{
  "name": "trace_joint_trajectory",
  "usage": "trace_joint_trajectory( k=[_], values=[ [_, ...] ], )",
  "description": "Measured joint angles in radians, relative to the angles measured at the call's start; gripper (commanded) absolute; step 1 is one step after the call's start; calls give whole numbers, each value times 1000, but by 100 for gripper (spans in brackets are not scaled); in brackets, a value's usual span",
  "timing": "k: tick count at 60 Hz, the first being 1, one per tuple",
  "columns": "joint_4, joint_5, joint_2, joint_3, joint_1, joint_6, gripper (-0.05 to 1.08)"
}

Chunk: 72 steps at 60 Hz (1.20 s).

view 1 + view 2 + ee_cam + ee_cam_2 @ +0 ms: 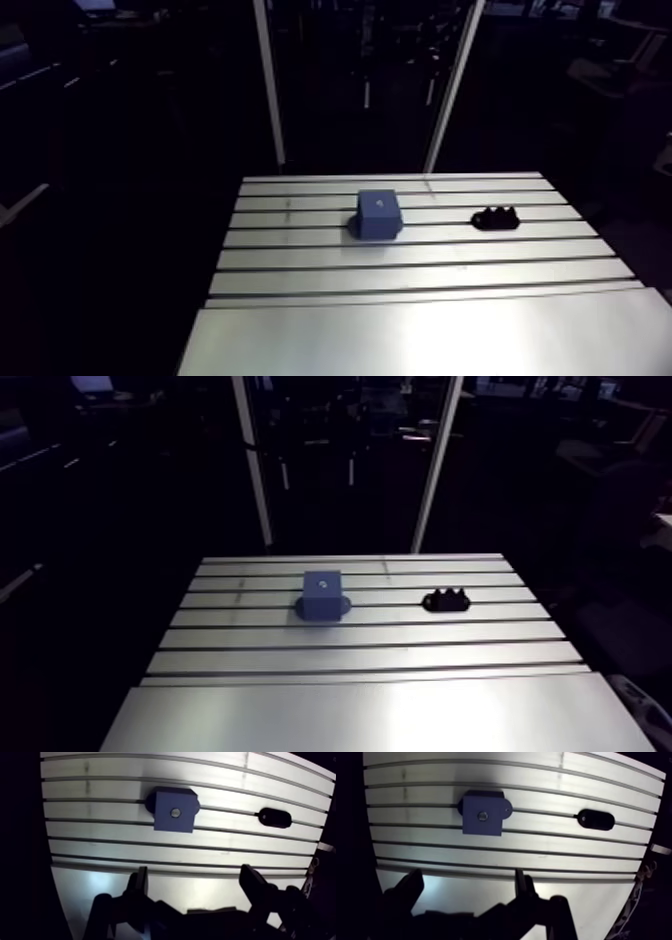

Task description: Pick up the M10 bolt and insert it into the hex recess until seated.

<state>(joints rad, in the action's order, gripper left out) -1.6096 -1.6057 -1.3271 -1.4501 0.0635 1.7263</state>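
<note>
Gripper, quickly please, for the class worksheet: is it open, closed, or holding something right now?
Gripper: open, holding nothing.

Black object (495, 217) too dark to identify; recess (175, 812) shape unclear.

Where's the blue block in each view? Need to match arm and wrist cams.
Arm view: the blue block sits near the centre of the table's far half, with a black part to its right, apart from it.
Wrist view: the blue block lies ahead of the gripper, with the black part beside it, apart.
Shared landmark: the black part.
</note>
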Motion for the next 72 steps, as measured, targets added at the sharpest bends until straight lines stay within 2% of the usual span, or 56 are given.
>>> trace_joint_trajectory(
  k=[17,54,72],
  values=[
    [40,-1,-56,23,9,-24,1],
    [57,-1,-96,54,17,-72,1],
    [75,0,-132,45,12,-74,1]
  ],
)
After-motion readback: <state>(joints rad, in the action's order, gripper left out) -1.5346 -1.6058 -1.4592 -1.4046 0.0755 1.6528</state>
